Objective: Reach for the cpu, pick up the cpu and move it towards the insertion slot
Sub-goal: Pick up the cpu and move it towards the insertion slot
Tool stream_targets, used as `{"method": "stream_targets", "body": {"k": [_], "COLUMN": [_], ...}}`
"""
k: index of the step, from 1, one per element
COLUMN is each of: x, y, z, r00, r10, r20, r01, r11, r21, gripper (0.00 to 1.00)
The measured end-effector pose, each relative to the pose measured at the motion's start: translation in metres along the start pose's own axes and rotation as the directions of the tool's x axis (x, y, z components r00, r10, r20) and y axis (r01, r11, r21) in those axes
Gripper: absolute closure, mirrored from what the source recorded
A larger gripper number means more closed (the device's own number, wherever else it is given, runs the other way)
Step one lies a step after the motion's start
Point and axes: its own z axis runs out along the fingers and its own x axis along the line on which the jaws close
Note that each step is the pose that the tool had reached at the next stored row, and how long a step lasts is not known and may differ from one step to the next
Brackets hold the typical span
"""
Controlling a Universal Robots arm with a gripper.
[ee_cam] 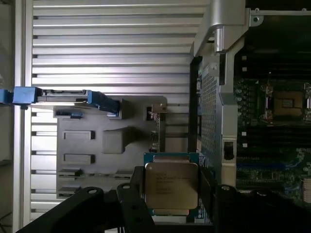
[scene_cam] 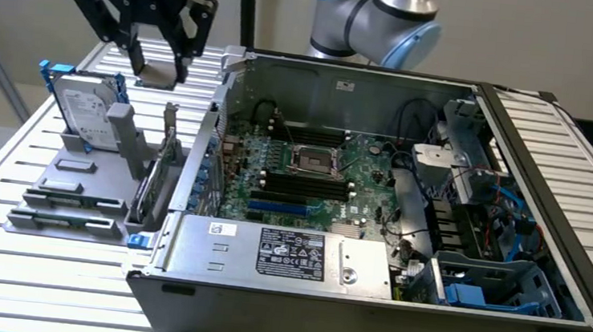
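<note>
Black fingers (ee_cam: 129, 201) of the tool (scene_cam: 160, 61) are closed on the cpu (ee_cam: 171, 188), silvery top showing, held in the air above the slatted worktop (scene_cam: 18, 278). Under it sits a grey rack (scene_cam: 79, 195) with a hard drive (scene_cam: 88, 112) standing upright in it. Beside the rack, the open computer case (scene_cam: 369, 321) holds the motherboard (scene_cam: 365, 180), where the insertion slot (scene_cam: 315, 160) lies, well apart from the cpu.

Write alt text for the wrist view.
The gripper holds the cpu by its edges over a slatted metal table. Also in view: a grey parts holder carrying a blue-railed hard drive, and the open computer case with the insertion slot on its motherboard.
</note>
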Motion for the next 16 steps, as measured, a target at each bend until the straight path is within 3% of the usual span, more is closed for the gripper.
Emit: {"method": "stream_targets", "body": {"k": [7, 16], "x": [-0.032, -0.073], "y": [0.0002, 0.0005], "z": [-0.0007, -0.0016], "r00": [1.0000, 1.0000], "r10": [0.000, 0.000], "r20": [0.0000, -0.0001], "r01": [0.000, 0.000], "r11": [0.9999, 0.9998], "r21": [-0.0164, -0.0195], "gripper": [0.45, 0.45]}}
